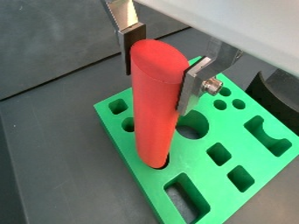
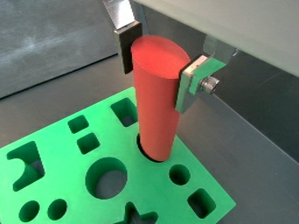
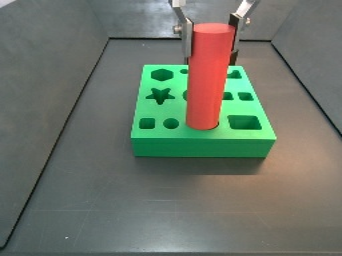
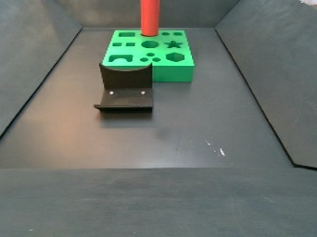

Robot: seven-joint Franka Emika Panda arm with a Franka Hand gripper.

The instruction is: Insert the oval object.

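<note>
Gripping the oval object point(image 1: 156, 96), the end effector point(image 1: 160, 70) has it entering the green block point(image 1: 251, 162) at 12 o'clock; we judge seating and release remain.

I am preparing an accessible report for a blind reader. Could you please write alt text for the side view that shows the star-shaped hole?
A tall red oval object stands upright with its lower end in a hole of the green block, on a dark floor. The gripper hangs above, its jaws on either side of the object's top.
</note>
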